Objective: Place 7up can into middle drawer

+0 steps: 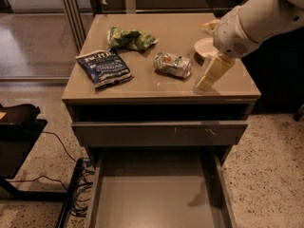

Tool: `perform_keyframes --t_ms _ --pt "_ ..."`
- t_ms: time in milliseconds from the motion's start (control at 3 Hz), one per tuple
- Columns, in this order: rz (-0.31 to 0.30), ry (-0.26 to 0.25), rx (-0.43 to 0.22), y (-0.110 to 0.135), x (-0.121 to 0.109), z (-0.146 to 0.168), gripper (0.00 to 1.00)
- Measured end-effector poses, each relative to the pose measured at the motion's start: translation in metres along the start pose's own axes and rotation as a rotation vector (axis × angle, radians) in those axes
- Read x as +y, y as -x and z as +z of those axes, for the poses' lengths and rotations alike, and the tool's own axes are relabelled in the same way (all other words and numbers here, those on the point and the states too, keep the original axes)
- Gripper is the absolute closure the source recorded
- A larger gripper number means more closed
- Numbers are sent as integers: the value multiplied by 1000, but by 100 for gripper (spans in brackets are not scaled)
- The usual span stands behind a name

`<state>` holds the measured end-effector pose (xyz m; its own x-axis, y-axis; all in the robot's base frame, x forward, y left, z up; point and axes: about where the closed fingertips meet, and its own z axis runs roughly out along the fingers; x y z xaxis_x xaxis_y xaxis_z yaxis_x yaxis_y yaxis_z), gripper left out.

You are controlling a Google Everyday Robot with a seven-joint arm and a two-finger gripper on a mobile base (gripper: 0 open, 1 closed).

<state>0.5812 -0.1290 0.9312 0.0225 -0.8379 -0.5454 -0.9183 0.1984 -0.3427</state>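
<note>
We see a tan bench [142,87] with a smooth, slightly glossy top, standing on a speckled stone floor [270,165]. Glass panels in metal frames run behind it at the left. Black cables [71,194] trail on the floor by its left foot. Below the top, a drawer with a scratched front [159,133] is nearly shut. Under it the middle drawer [156,203] is pulled well out, its flat grey floor bare. The can [172,64] lies on its side on the bench, right of centre and apart from everything else. Its long axis runs left to right across the top, with the right end angled a little toward the front edge. We cannot tell which end is the top. A green bag [130,38] sits behind it to the left, and a blue bag [104,67] lies near the left front corner. A pale bowl [203,45] stands toward the right rear, partly hidden by the arm that comes in from the upper right. The gripper [202,83] points down and to the left, just right of the can and not touching it, low over the front right of the bench. It holds nothing, and it is fully open.
</note>
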Motion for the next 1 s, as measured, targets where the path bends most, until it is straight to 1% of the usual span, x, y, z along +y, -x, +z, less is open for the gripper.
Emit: perform_keyframes --t_ms 333,667,1000 --pt "12 -1 -30 3 -19 31 0" --pt "35 7 -31 2 -41 63 0" --pt "82 34 -16 -7 -60 97 0"
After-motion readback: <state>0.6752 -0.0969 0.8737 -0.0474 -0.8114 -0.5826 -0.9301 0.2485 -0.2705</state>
